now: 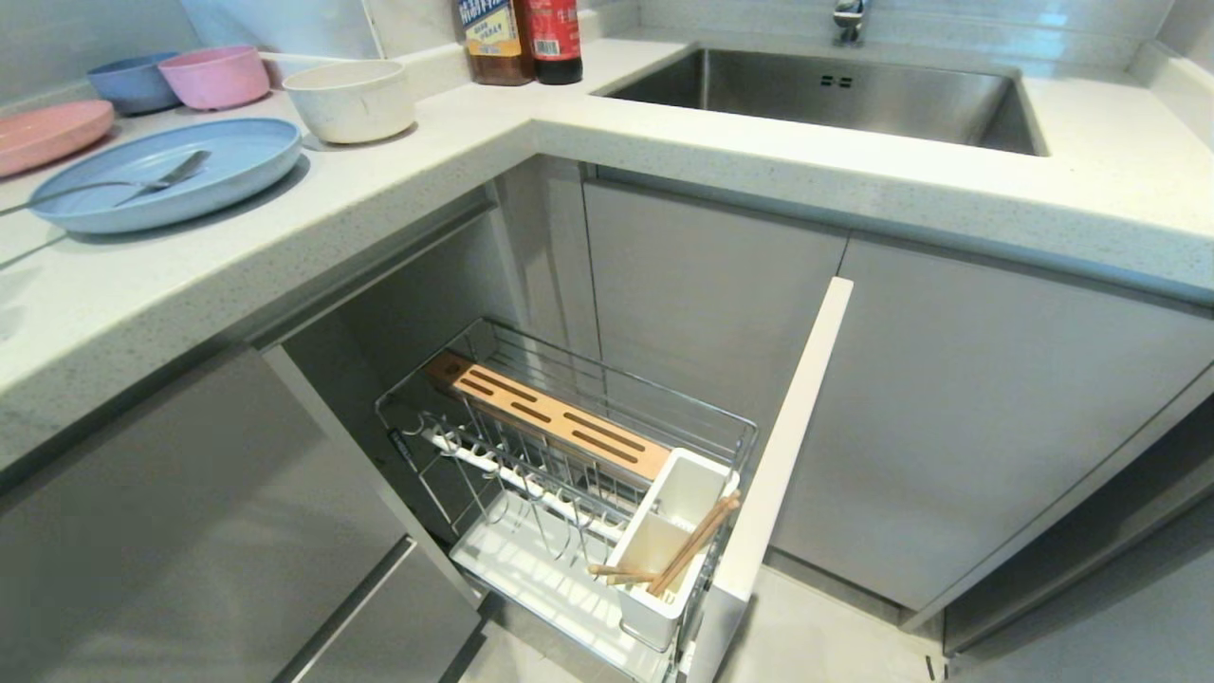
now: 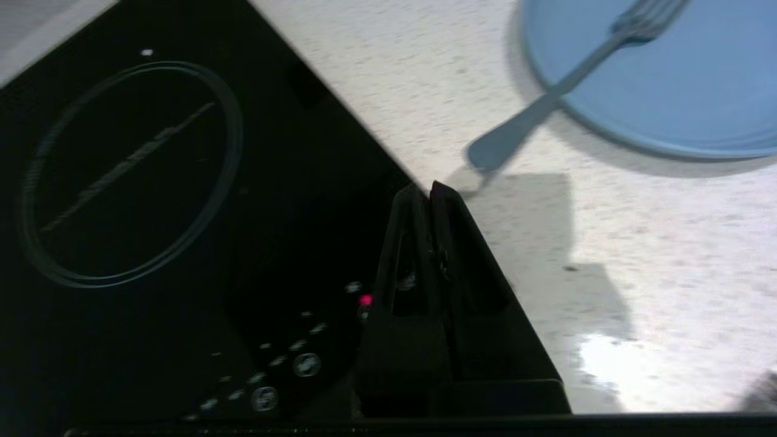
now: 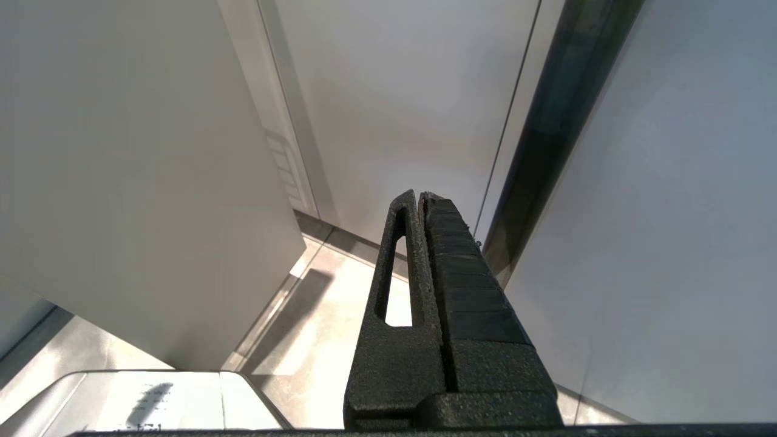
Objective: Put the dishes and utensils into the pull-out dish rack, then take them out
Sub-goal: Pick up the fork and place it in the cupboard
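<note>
Head view – chrome dish rack pulled out, wooden chopsticks in holder, left gripper closed, empty

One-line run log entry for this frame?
rack: pull-out dish rack open, chopsticks in utensil holder | fork on light-blue plate | left gripper shut near fork handle | right gripper shut, parked

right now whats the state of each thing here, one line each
dish rack: pulled out, no dishes in it
chopsticks: leaning in the rack's white holder
blue plate: on the counter
fork: head on the blue plate, handle sticking out past its rim
off-white bowl: upright on the counter
left tool: shut, empty, near the fork handle
right tool: shut, empty, by the cabinets
</note>
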